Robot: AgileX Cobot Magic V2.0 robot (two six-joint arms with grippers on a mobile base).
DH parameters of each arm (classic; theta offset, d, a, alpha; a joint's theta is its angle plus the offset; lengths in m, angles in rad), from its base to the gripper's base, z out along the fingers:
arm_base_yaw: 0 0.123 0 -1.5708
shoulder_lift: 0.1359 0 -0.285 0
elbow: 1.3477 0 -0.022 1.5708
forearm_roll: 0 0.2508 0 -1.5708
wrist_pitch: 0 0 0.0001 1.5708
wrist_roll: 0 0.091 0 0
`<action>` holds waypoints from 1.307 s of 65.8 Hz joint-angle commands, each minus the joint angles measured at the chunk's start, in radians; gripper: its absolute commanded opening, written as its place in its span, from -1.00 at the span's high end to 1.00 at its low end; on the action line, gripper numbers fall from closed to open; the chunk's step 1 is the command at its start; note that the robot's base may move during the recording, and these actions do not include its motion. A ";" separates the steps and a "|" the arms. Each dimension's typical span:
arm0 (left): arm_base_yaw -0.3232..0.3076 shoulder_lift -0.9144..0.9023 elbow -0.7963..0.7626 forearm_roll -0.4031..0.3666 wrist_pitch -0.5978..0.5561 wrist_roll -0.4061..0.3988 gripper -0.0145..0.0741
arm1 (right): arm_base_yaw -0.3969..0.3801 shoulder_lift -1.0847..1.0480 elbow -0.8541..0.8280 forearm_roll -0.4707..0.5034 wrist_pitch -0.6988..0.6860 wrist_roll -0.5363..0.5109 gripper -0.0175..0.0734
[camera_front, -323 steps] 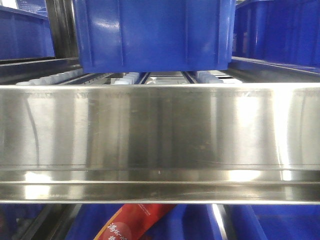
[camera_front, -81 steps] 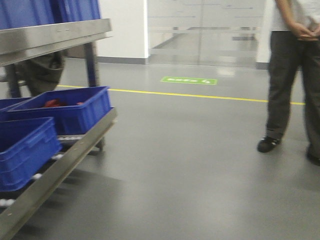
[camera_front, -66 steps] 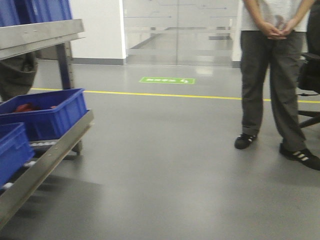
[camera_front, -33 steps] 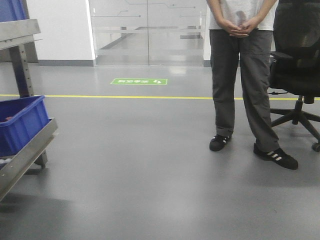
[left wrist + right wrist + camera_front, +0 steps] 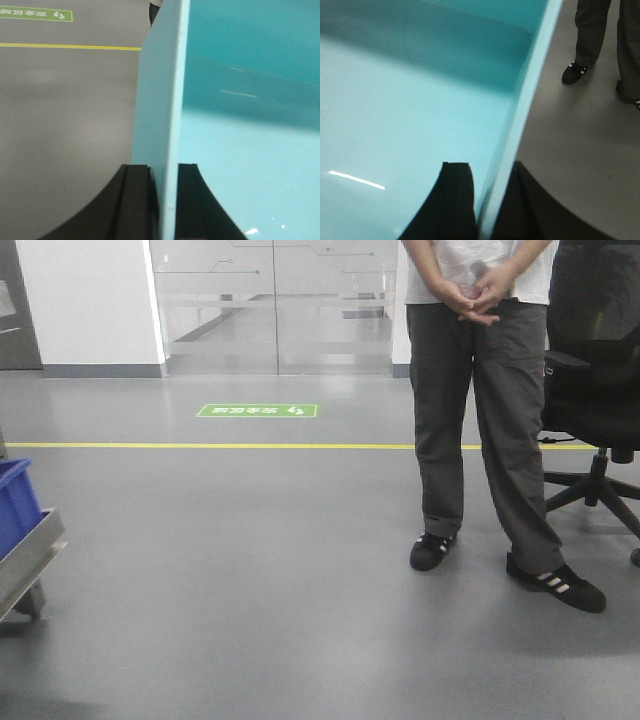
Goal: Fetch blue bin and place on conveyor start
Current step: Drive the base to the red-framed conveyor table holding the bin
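Shelving [image 5: 33,543] has slid nearly out of view while left gripper [image 5: 162,200] and right gripper [image 5: 487,200] each pinch a wall of the blue bin [image 5: 250,150] slung between them, so keep both level, skirting the person [image 5: 485,410].

The person [image 5: 480,390] is cut off at the chest by the front view's top edge, so no face shows. The office chair [image 5: 595,350] runs off the right edge. At the left edge only a corner of a dark blue bin [image 5: 15,505] and the end of a steel rack rail [image 5: 28,555] show. The lettering on the green floor sign [image 5: 258,411] is too small to read. In both wrist views the pale turquoise bin [image 5: 240,150] overflows the picture. The left gripper [image 5: 163,167] and right gripper [image 5: 487,165] show only as dark finger stubs cut by the bottom edge.
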 commanded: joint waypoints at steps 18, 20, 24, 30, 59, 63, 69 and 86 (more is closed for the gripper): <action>0.008 -0.014 -0.013 0.016 -0.085 -0.021 0.92 | -0.011 -0.014 -0.010 -0.063 0.010 -0.028 0.95; 0.008 -0.014 -0.013 0.016 -0.085 -0.021 0.92 | -0.011 -0.014 -0.010 -0.063 0.010 -0.028 0.95; 0.008 -0.014 -0.013 0.016 -0.085 -0.021 0.92 | -0.011 -0.014 -0.010 -0.063 0.010 -0.028 0.95; 0.008 -0.014 -0.013 0.016 -0.085 -0.021 0.92 | -0.011 -0.014 -0.010 -0.063 0.006 -0.028 0.95; 0.008 -0.014 -0.013 0.016 -0.085 -0.021 0.92 | -0.011 -0.014 -0.010 -0.063 -0.026 -0.028 0.95; 0.008 -0.014 -0.013 0.016 -0.085 -0.021 0.92 | -0.011 -0.014 -0.010 -0.063 -0.026 -0.028 0.95; 0.008 -0.014 -0.013 0.016 -0.085 -0.021 0.92 | -0.011 -0.014 -0.010 -0.063 -0.027 -0.028 0.95; 0.008 -0.014 -0.013 0.016 -0.085 -0.021 0.92 | -0.011 -0.014 -0.010 -0.063 -0.027 -0.028 0.95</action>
